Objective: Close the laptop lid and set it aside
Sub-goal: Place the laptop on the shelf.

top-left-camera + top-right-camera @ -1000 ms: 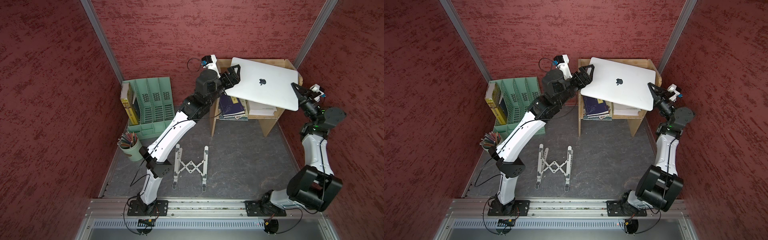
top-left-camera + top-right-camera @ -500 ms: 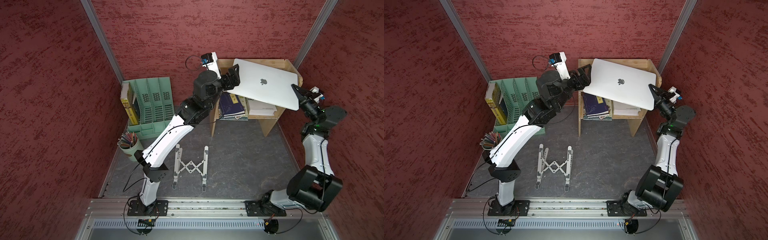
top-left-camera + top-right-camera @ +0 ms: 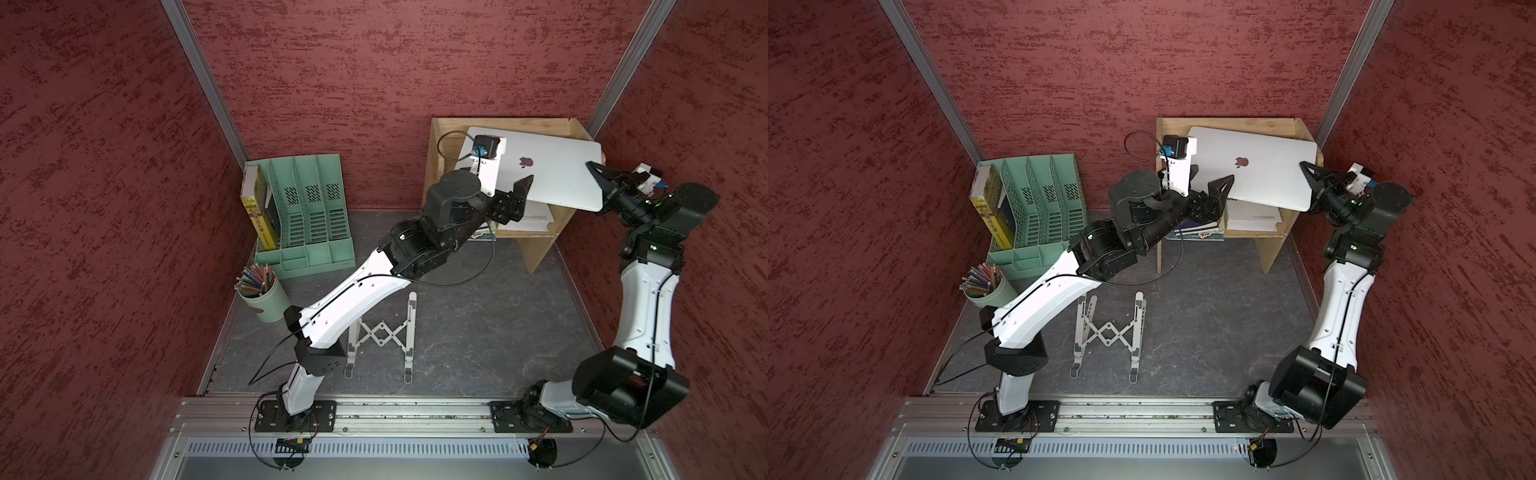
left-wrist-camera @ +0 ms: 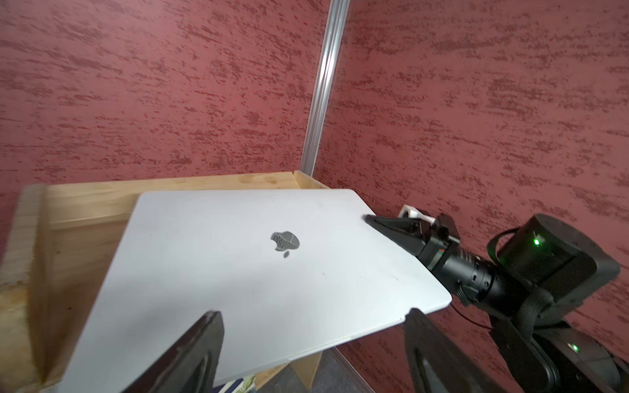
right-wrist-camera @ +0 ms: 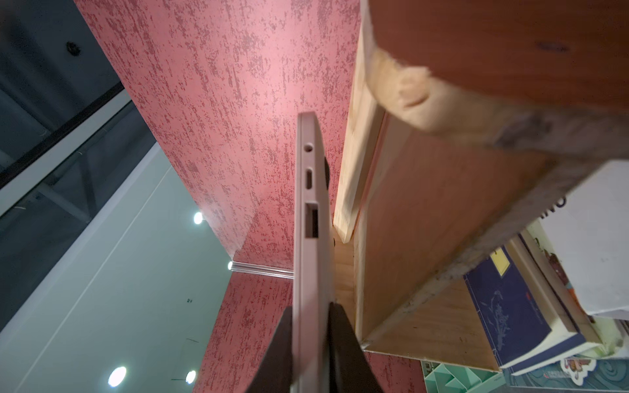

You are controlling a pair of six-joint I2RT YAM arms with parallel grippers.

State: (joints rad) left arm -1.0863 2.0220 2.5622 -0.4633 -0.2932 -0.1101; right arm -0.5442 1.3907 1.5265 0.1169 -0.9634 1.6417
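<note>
Right gripper is clamped on the laptop. In the right wrist view one black finger sits on each face of the slab, pinching its side edge just past the ports. In both top views that grip is on the laptop's right short edge, toward the far corner.

Left gripper has its jaws spread wide and grips nothing. In the left wrist view the laptop's near edge runs across the gap between them. One finger sits over the lid near the front-left part, and the other is just off the near corner. Contact there can't be told.

The laptop lid is down flat on the base, apple logo face up.

The laptop is tilted over the top of the wooden shelf in the far right corner. Its far-left part is over the shelf top, and its near-right corner hangs out past the shelf. Whether it touches the wood can't be told.

Books are stacked in the shelf underneath. A folding stand lies flat on the floor mid-scene, well apart from the laptop. A green file organizer and a pencil cup are on the left side.
</note>
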